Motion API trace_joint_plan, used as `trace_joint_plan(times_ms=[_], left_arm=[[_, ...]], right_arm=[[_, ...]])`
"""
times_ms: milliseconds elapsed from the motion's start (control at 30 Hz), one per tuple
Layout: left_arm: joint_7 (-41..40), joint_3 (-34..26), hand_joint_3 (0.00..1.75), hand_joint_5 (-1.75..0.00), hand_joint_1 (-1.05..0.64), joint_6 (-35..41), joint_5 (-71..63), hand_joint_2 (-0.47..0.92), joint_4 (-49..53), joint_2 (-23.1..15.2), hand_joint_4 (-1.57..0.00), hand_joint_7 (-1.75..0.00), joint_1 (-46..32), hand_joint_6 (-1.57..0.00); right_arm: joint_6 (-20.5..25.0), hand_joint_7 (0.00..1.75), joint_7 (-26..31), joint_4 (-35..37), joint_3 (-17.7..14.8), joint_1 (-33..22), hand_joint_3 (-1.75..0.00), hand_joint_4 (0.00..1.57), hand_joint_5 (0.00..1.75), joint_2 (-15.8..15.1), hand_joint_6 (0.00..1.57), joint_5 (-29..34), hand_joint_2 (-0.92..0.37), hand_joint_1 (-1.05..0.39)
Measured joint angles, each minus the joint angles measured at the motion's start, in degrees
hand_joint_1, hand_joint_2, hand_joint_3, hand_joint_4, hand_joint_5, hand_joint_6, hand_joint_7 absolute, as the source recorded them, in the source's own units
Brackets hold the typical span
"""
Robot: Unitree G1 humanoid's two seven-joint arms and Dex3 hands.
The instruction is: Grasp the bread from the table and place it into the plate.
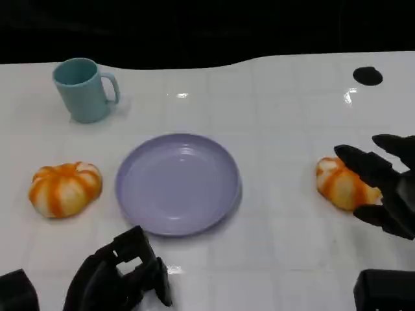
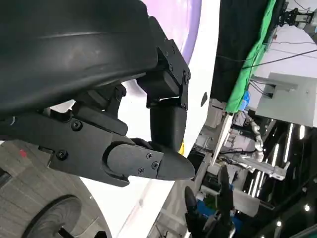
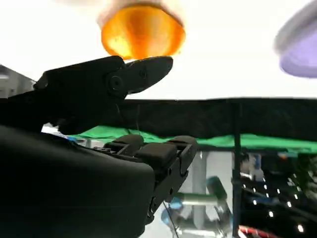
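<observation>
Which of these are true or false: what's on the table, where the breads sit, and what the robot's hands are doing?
1. The purple plate already holds a bread. False: nothing lies in it.
2. A teal mug stands behind the plate, toward the left. True.
3. The right hand reaches around the right-side bread, fingers spread. True.
4. The left hand grips the left-side bread. False: it hovers near the plate's front edge, holding nothing.
5. Both breads are striped orange and white. True.
</observation>
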State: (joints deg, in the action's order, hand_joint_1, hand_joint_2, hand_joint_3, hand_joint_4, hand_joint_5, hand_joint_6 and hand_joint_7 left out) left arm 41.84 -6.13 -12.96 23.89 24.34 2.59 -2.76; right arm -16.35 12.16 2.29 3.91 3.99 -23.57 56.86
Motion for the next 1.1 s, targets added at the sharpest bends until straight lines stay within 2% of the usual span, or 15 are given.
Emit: trace_joint_plan(times_ms=[233,533,867,1100], left_arm=[[0.0,0.0,0.22,-1.75,-0.64,0.0,0.0,0.92,-0.3,0.1,-0.81,-1.59,-0.1,-0.69],[0.0,0.0,0.21,-1.75,-0.63,0.6,0.0,0.92,-0.5,0.1,-0.81,-1.58,-0.2,-0.70],[0.0,0.0,0.21,-1.75,-0.62,0.7,0.2,0.92,-0.6,0.1,-0.80,-1.55,-0.3,-0.70],[0.0,0.3,0.20,-1.75,-0.64,0.8,0.2,0.92,-0.7,0.1,-0.81,-1.54,-0.4,-0.71]], right_arm=[[5.0,0.00,-1.4,1.7,4.5,3.6,0.00,0.01,0.42,-1.2,0.28,1.6,-0.84,-0.59],[8.9,0.01,-3.2,10.1,10.9,9.4,0.00,0.02,0.39,-1.7,0.26,2.1,-0.84,-0.63],[10.3,0.01,0.1,20.9,15.8,15.5,-0.01,0.07,0.38,-1.7,0.28,2.0,-0.86,-0.62],[9.9,0.01,5.2,32.1,19.4,21.7,0.00,0.10,0.36,-0.7,0.31,1.6,-0.85,-0.58]])
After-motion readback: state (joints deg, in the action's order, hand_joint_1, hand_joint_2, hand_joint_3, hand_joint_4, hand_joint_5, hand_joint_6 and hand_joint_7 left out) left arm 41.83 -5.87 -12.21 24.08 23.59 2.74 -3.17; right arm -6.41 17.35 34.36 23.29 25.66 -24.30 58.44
